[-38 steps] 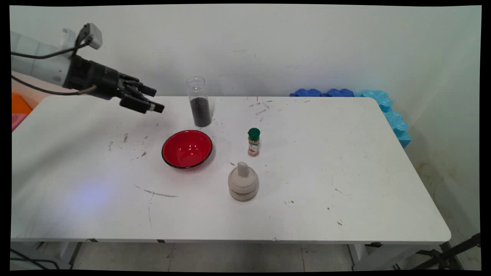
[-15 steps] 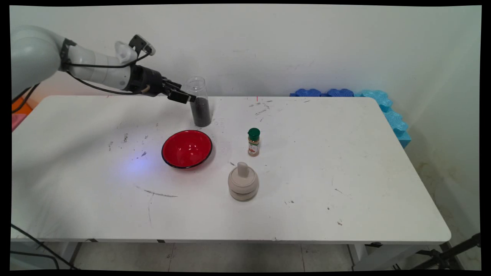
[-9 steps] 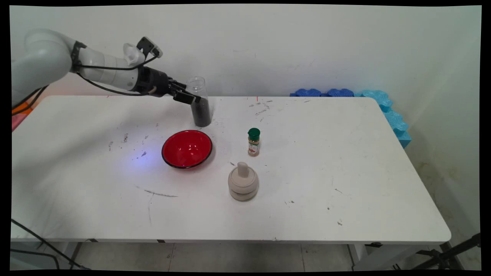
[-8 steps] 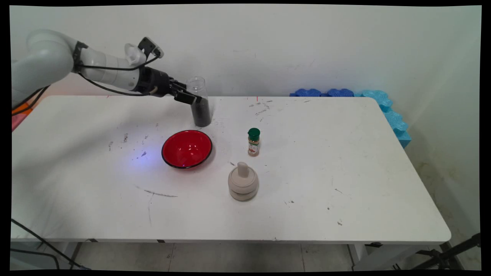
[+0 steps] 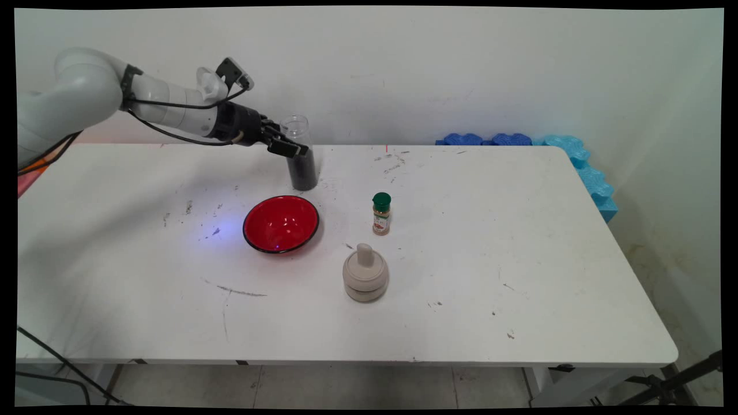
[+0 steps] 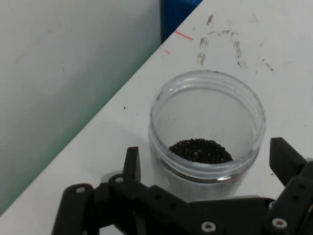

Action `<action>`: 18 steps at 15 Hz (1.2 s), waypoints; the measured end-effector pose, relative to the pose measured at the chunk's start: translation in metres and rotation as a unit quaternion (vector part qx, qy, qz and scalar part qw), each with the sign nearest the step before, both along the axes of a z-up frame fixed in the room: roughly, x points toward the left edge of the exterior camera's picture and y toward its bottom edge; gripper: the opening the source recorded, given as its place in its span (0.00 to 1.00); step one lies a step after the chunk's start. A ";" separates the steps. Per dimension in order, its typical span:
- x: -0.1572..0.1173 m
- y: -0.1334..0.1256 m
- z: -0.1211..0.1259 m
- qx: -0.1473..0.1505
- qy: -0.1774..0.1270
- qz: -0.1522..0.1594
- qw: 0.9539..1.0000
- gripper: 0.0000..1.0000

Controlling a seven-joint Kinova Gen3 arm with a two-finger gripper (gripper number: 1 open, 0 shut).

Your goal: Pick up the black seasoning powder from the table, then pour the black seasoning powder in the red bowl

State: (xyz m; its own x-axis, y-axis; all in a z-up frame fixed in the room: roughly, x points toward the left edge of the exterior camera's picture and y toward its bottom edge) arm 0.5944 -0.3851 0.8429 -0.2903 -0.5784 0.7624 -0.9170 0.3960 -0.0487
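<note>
Sitting closest on the white table [image 5: 519, 276] are a round beige pot [image 5: 365, 278], a red bowl [image 5: 281, 223] and a little green-capped bottle [image 5: 381, 214]. Farther back, the gripper [image 6: 205, 169] has its fingers [image 6: 131, 164] spread open on either side of the tall clear jar [image 5: 299, 153], which is part full of dark grains [image 6: 200, 150]. I think a bump could tip this tall jar and spill them, and behind it are a plain wall and blue foam [image 5: 576, 155].
</note>
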 end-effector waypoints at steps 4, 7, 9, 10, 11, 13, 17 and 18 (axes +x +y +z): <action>0.001 -0.006 -0.003 -0.004 -0.010 -0.005 1.000 0.00; 0.000 -0.007 -0.003 -0.007 -0.015 -0.012 1.000 0.00; 0.000 -0.007 -0.002 -0.008 -0.018 -0.016 1.000 0.00; 0.000 -0.006 -0.001 -0.009 -0.019 -0.017 1.000 0.00; 0.000 -0.005 0.001 -0.010 -0.020 -0.017 1.000 0.00; 0.001 -0.001 0.006 -0.012 -0.020 -0.017 1.000 0.00; 0.001 0.008 0.026 -0.016 -0.015 -0.017 1.000 0.00; 0.001 0.011 0.034 -0.018 -0.013 -0.018 1.000 0.00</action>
